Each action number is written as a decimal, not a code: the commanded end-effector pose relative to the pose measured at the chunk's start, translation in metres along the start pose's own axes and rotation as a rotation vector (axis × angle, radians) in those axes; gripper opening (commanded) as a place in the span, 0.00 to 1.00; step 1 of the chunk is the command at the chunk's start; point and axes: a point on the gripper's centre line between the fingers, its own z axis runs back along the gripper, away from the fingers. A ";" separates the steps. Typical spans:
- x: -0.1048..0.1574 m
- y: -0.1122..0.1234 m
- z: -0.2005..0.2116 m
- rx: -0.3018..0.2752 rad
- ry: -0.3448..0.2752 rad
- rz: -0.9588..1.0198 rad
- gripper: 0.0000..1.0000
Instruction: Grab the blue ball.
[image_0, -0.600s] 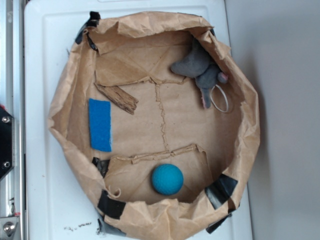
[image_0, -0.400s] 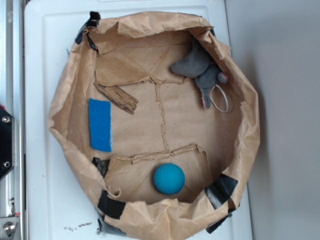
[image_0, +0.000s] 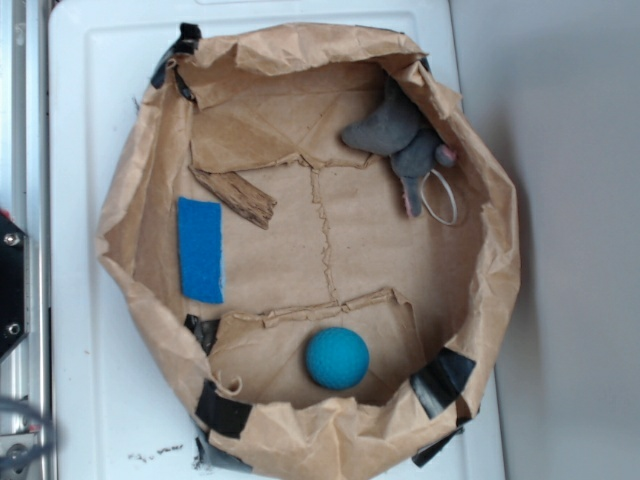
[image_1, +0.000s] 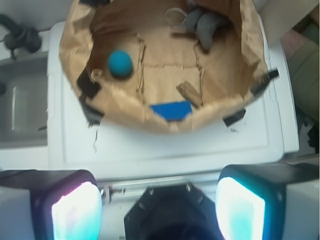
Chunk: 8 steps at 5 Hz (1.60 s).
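Observation:
The blue ball (image_0: 337, 358) is a teal sphere lying inside a crumpled brown paper bowl (image_0: 480, 300), near its lower rim. In the wrist view the blue ball (image_1: 120, 63) shows far ahead at the upper left. My gripper (image_1: 157, 210) is open, its two fingers wide apart at the bottom corners with nothing between them. It hangs well outside the bowl, off the edge of the white surface (image_1: 165, 145), by the metal rail. In the exterior view only a blurred grey shape (image_0: 20, 430) shows at the lower left corner.
Also in the bowl are a flat blue felt rectangle (image_0: 201, 249), a piece of wood (image_0: 235, 195), a grey toy mouse (image_0: 400, 140) and a white ring (image_0: 440, 195). The bowl stands on a white tray (image_0: 100, 380). A metal rail (image_0: 25, 150) runs along the left.
A blurred grey shape has come into the lower left corner of the exterior view. The ball and the other things in the bowl stay where they were.

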 end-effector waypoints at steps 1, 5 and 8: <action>0.057 -0.011 -0.036 0.046 -0.076 -0.217 1.00; 0.138 -0.005 -0.068 -0.016 -0.061 -0.408 1.00; 0.135 -0.016 -0.170 0.144 -0.013 -0.457 1.00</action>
